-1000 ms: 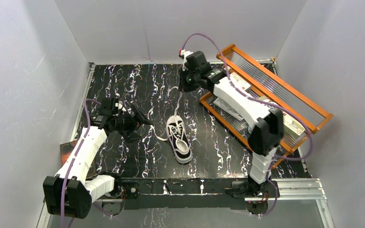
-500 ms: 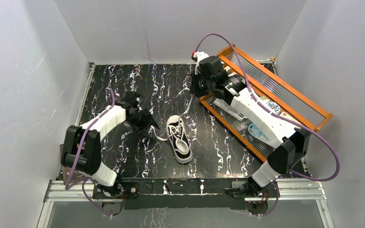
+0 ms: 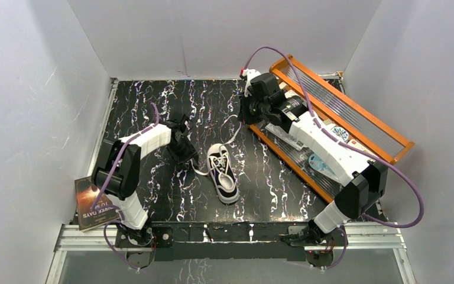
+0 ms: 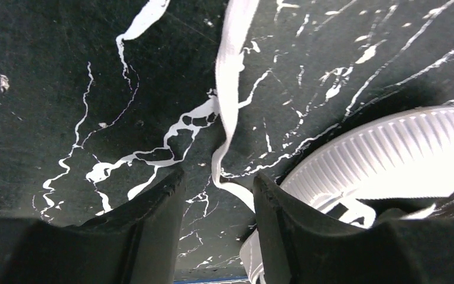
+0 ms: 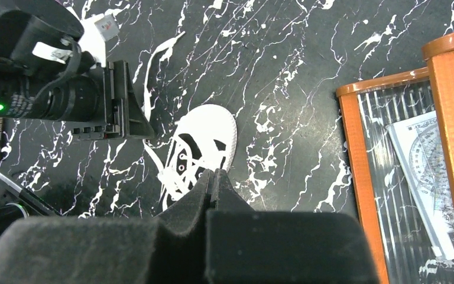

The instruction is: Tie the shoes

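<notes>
Since a second ago the left gripper (image 3: 187, 158) has come down and is now hanging low just beside the sneaker (image 3: 223, 173), at its 9 o'clock. Its fingers have narrowed. They are standing partly apart, straddling the left lace (image 4: 227, 89), which is lying loose on the black marbled table (image 3: 153, 106) with nothing pinching it. The sneaker is sitting near the table's middle, toe cap toward 12 o'clock and heel toward 5. The right gripper (image 3: 243, 113) has drifted slightly toward 3 o'clock. It is hovering at the sneaker's 1 o'clock beside the orange tray (image 3: 354, 118), fingers pressed fully together. The right lace (image 3: 232, 135) is running up from the sneaker to its fingertips.
</notes>
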Action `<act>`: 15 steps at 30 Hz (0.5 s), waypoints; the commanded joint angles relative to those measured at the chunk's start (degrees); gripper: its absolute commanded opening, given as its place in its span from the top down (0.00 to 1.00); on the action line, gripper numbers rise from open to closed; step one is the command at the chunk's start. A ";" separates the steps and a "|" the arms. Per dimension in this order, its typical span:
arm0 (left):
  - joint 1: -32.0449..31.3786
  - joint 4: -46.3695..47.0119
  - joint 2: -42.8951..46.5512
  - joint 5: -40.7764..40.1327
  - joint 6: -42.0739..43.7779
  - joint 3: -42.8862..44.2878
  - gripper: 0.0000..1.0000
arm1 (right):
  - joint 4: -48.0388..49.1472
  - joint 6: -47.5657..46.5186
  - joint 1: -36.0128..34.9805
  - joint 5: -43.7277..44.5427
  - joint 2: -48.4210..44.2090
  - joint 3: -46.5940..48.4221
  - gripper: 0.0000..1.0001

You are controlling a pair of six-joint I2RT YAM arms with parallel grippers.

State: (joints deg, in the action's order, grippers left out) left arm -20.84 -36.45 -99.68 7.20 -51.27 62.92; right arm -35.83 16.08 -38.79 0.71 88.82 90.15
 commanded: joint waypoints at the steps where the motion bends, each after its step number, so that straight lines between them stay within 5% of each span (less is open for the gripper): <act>1: -1.07 -0.43 -0.67 -0.30 -3.11 -0.82 0.58 | 2.39 -1.76 1.05 -2.06 -3.18 0.03 1.00; 5: -2.65 -0.26 -2.93 -0.92 -4.00 -0.14 0.64 | 2.14 -2.19 1.28 -1.94 -3.72 -0.53 1.00; 10: -3.40 -0.53 -3.28 -3.09 -5.44 -1.54 0.85 | 1.95 -1.78 1.29 -3.00 -4.58 -1.11 1.00; 15: -3.44 2.70 4.71 -1.69 -5.23 -5.44 0.98 | 1.91 -1.37 1.32 -4.61 -5.04 -1.03 1.00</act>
State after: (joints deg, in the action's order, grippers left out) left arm -23.86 -35.66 -101.12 6.37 -56.10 61.36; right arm -35.92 14.81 -37.60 -1.96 86.59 89.03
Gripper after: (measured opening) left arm 0.046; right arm 0.011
